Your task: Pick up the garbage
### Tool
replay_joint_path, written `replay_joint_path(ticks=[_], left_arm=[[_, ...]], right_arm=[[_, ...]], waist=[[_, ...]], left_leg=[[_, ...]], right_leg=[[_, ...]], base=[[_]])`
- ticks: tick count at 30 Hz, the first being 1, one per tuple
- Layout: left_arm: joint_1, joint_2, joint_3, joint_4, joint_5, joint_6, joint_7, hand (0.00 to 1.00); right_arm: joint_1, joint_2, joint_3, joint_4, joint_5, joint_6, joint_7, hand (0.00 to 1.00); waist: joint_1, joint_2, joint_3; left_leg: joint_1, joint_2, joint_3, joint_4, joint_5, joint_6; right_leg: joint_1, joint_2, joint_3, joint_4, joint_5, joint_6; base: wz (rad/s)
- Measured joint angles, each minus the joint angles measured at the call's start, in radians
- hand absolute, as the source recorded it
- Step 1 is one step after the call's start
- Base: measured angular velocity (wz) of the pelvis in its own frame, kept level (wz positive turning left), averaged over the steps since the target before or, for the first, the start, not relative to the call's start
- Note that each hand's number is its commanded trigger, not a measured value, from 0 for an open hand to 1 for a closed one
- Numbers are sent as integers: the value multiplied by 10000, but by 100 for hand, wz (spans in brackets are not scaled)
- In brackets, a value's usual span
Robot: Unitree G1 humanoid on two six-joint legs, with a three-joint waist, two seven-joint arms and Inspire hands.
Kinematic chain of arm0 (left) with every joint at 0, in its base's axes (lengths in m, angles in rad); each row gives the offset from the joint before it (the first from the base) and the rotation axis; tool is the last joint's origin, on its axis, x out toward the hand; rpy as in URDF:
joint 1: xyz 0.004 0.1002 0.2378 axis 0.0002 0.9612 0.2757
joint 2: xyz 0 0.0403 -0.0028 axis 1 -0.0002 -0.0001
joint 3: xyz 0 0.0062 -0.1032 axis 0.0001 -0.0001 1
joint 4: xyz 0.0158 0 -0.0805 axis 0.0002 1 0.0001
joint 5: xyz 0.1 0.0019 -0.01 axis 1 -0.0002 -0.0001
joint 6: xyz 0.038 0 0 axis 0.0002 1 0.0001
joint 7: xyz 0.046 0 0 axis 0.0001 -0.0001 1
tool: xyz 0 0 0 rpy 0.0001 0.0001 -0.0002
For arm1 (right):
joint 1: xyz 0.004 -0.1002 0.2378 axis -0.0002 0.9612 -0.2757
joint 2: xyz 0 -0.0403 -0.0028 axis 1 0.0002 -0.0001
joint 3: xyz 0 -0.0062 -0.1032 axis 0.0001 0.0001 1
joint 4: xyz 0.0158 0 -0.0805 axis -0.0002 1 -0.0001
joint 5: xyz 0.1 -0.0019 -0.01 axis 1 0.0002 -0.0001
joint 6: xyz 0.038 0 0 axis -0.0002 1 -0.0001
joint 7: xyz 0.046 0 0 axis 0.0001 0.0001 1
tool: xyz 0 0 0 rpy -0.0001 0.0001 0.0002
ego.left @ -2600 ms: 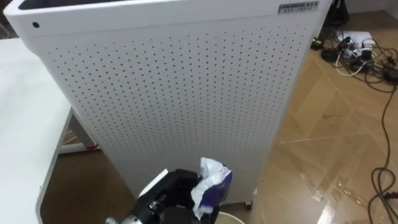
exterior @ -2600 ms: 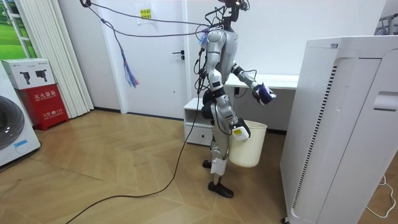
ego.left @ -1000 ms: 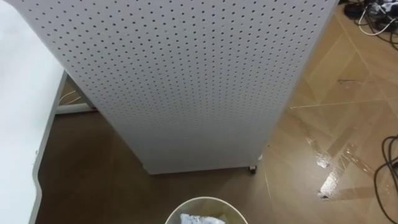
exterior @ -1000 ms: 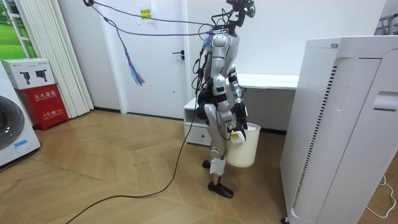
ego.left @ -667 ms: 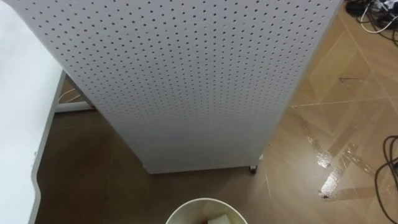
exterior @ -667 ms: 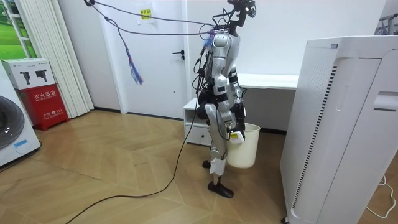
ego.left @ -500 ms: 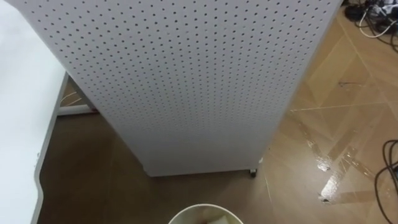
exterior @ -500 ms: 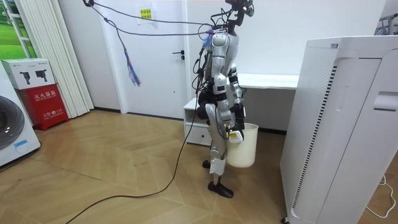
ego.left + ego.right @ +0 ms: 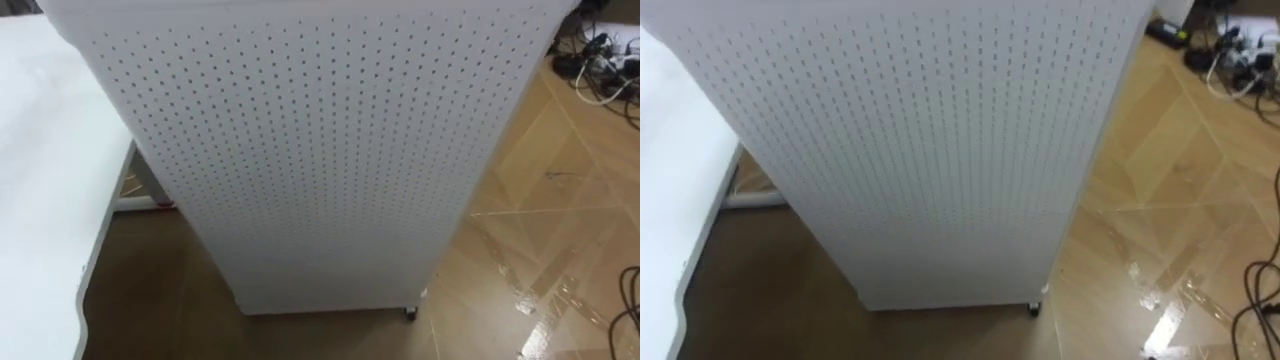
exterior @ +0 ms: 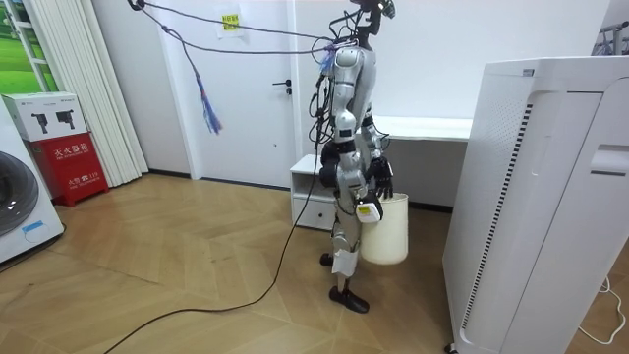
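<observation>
Between the white desk (image 9: 40, 150) and the tall perforated cabinet (image 9: 320, 150), robot stands upright facing the cabinet, white bin (image 10: 385, 236) hanging at its near side. Right hand (image 10: 366, 209) is at the bin's rim with the bin clear of the floor, so judged clamped on the rim. Left hand (image 10: 381, 177) sits low by the torso just above the bin; it is open. Change: 2.6 s ago the left arm was stretched forward with a crumpled blue-white wrapper, 1 s ago that wrapper lay inside the bin, and now the arm is back down. Eye views have shifted upward, which is the camera's move, not the cabinet's. Wrapper is judged to be in the bin, whose inside is hidden from the room view; this piece looks done. Counts: one bin, one cabinet, one desk, one drawer unit (image 10: 310, 192), one tangle of floor cables (image 9: 600, 75).
</observation>
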Motion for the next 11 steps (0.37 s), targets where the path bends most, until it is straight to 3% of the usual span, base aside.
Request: replay_joint_path(ticks=[1,2,7,8,11], left_arm=[[147,-3,174,10,-271,-18,1,0],[422,-5,517,15,-720,-52,38,0],[1306,137,1709,381,-1850,147,374,0],[1506,231,1809,406,-2163,257,489,0],[1860,113,2374,557,-2895,509,640,0]], right_arm=[[123,18,-113,1,17,-2,1,100],[347,21,-306,-75,76,-25,28,100],[1051,59,-1060,-216,184,15,20,100],[1156,85,-1218,-183,352,22,-72,100],[1370,184,-1801,68,613,49,-220,100]], waist=[[-3,-30,7],[-1,-55,-51],[10,-361,-142],[0,-433,-154],[19,-677,-146]], left_leg=[[146,3,-29,-91,3,-5],[395,16,-106,-256,20,-9],[1188,38,-345,-577,23,1],[1292,38,-367,-593,21,3],[1487,39,-391,-647,-1,38]], right_leg=[[141,3,-46,-30,-36,9],[397,17,-162,-147,-77,32],[1226,5,-538,-382,-279,146],[1376,1,-592,-460,-289,160],[1647,-15,-718,-517,-334,222]], base=[[12],[18],[18],[13],[10]])
